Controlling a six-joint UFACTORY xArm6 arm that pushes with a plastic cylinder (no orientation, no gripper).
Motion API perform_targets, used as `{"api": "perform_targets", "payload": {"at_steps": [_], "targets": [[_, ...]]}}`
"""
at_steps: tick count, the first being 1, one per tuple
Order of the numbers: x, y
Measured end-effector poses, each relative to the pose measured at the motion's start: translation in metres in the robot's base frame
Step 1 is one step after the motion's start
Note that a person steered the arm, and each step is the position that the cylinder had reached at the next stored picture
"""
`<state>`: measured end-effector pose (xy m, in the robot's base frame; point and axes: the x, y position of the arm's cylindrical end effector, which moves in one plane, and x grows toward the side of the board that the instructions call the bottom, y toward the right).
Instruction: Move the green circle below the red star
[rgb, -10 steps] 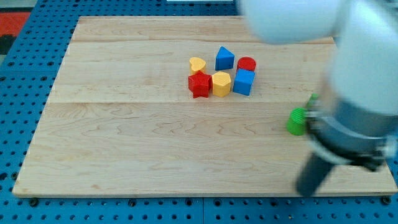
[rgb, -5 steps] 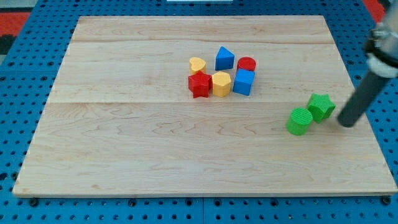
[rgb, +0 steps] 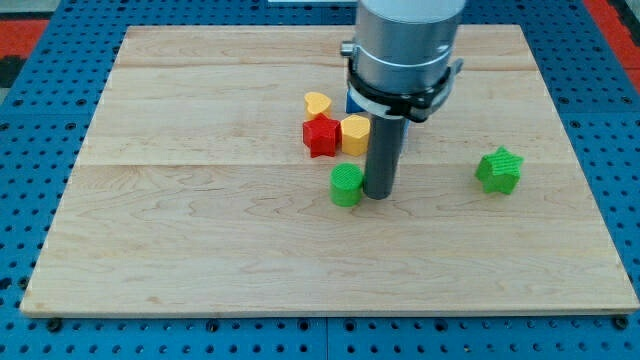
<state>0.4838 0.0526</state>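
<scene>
Green circle (rgb: 347, 185) sitting just below and slightly right of red star (rgb: 321, 136), with my tip (rgb: 379, 194) just at its right side, seemingly touching. No jaws on the rod. Wide bare wooden board (rgb: 200, 240) to left and bottom. Yellow heart (rgb: 317, 103) and yellow hexagon (rgb: 355, 134) beside the star; green star (rgb: 499, 170) well apart at right.

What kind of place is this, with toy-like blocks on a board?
Probably a robotics lab test bench. A wooden board lies on a blue pegboard table, and a robot arm's rod pushes small coloured blocks: my tip sits just right of the green circle, below the red star.
</scene>
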Motion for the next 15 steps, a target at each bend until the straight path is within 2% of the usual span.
{"api": "perform_targets", "payload": {"at_steps": [1, 3, 4, 5, 6, 7, 8, 10, 12, 13, 14, 15], "targets": [[0.024, -0.003], [0.003, -0.061], [0.028, -0.046], [0.026, -0.002], [0.006, -0.015], [0.038, -0.029], [0.046, -0.061], [0.001, -0.078], [-0.003, -0.078], [0.011, -0.078], [0.011, -0.093], [0.01, -0.134]]}}
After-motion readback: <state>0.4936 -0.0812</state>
